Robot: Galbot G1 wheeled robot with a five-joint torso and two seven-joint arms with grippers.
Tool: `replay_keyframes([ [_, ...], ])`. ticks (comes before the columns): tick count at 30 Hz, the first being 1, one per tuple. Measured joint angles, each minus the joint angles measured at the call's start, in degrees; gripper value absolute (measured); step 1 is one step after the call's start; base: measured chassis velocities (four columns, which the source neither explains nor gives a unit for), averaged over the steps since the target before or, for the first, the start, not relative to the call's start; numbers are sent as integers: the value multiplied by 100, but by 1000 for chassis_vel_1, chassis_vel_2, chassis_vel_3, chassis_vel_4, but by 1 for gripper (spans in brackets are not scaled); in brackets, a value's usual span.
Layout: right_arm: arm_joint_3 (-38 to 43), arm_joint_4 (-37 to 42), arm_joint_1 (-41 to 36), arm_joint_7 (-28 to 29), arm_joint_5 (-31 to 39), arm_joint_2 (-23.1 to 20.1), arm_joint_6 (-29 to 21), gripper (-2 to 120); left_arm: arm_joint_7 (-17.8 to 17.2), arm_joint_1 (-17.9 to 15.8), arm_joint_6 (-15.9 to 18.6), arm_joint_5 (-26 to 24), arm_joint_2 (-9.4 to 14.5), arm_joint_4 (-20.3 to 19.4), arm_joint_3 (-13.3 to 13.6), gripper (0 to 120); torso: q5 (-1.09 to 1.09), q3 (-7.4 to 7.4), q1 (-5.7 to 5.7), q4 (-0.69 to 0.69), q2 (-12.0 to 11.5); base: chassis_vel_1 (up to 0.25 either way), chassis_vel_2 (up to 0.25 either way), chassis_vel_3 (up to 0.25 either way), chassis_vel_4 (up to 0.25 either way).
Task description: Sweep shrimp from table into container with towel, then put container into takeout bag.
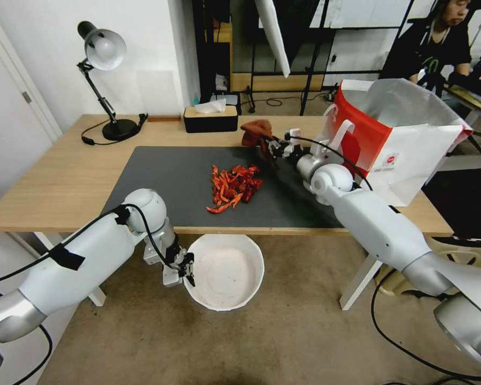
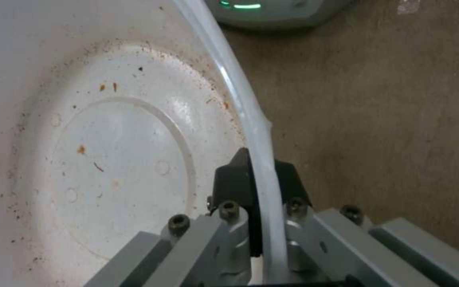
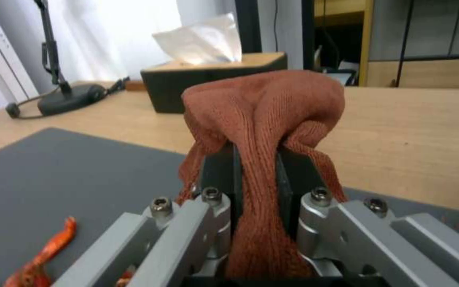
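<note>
**Bowl held below the table edge, towel pinched above the shrimp**

On the far left of the table stands a black desk lamp with a round head; its cord lies on the light wood top. Lower down, in front of the table's near edge, the left gripper pinches the rim of the container; one black finger sits inside the wall and one outside, pressed together on the thin white edge. The container is a wide round white bowl, held over the brown floor, just below the table edge; its inside has small brown specks and a few orange crumbs, and no shrimp lie in it.

On the big dark grey mat, near its middle, lies the shrimp; it is a loose heap of bright red-orange curled pieces, shiny, all on the mat and apart from the bowl. Behind the mat stands a black tissue box with a wooden lid and a white tissue sticking up.

Just past the heap, the right gripper is shut tight on the towel; the rust-brown knitted cloth bunches up above the fingers in soft folds.

On the right end of the table stands the takeout bag; it is red and white, open at the top, with white loop handles and a small red logo.
</note>
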Motion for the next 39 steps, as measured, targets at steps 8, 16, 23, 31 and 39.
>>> replay_keyframes([
  [8, -83, -538, 154, -247, -115, 195, -23, 10, 0, -53, 0, -49, -29, 26, -25, 0, -1, 0, -1, 0, 0, 0, 0, 0, 0],
  [16, -152, -835, 184, -593, -385, 326, -119, 10, 0, -101, 0, -114, -36, 67, -50, 0, -1, 0, -1, 0, 0, 0, 0, 0, 0],
  [23, -239, -848, 135, -825, -541, 283, -225, 10, 0, -106, 0, -133, -37, 96, -84, 0, 0, 0, -1, 0, 0, 0, 0, 0, 0],
  [31, -280, -786, 71, -949, -584, 189, -239, 10, 0, -105, 0, -140, -58, 97, -136, 0, 0, 0, -1, 0, 0, 0, 0, 0, 0],
  [39, -344, -445, -58, -963, -562, 27, -263, 10, 0, -133, 0, -134, -101, 122, -154, 0, 0, -1, -1, -1, 0, 0, 0, 0, 0],
])
